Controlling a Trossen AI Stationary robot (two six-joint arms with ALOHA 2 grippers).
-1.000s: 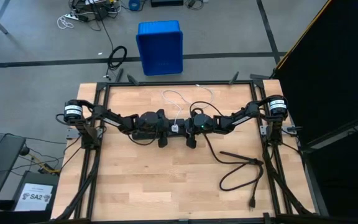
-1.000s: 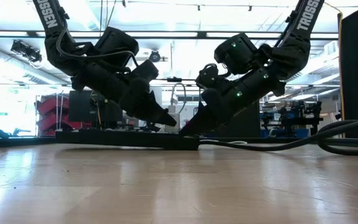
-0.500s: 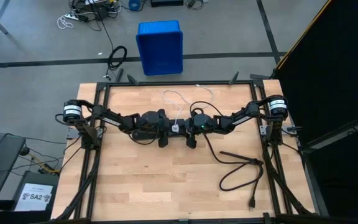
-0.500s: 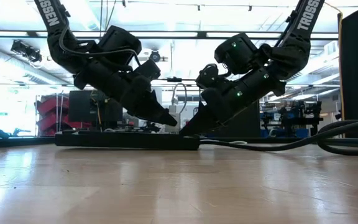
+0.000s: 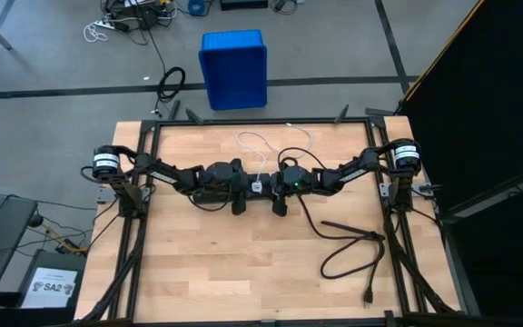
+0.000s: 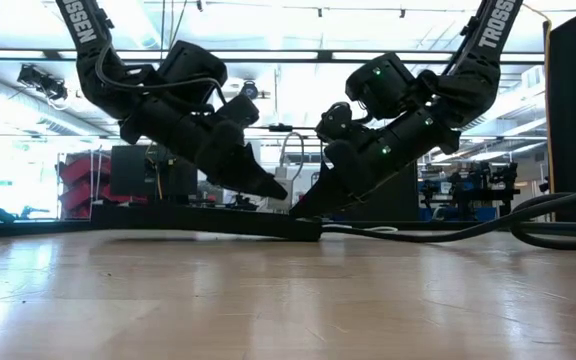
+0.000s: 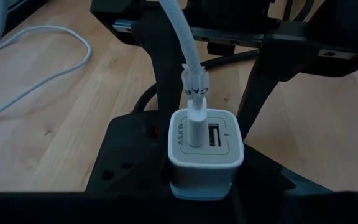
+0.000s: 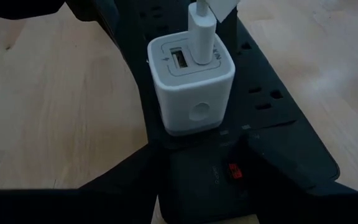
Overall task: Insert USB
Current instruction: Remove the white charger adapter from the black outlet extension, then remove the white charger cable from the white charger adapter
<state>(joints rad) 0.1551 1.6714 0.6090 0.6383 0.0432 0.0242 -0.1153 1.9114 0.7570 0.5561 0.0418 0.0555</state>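
A white charger block [image 7: 202, 146] is plugged into a black power strip [image 6: 188, 222] at mid-table. The white USB cable's plug [image 7: 196, 118] sits in one of the block's two ports, and the cable [image 5: 254, 145] loops away over the wood toward the far edge. My left gripper [image 7: 201, 202] comes from the table's left and is shut on the block. My right gripper [image 8: 204, 168] comes from the right, open, with its fingers [image 7: 166, 74] standing on either side of the cable just behind the block. My left gripper holds the charger block by its lower body [image 7: 199, 183], just above the strip, pinched between the two fingers. It slants down from the table's left. The block stays upright in the strip. My right gripper's open fingertips [image 8: 278, 158] rest on the strip's top beside the block, near the red switch [image 8: 233, 169], slanting down from the right.
The strip's thick black cord [image 5: 348, 245] runs from the right arm toward the near right corner in loose loops, ending in a plug [image 5: 369, 297]. A blue bin [image 5: 233, 68] stands on the floor beyond the far edge. Bare wood lies along the near side.
My left gripper has risen a little with the charger block. The power strip's left end has lifted slightly off the table, while its right end under my right gripper has stayed down.
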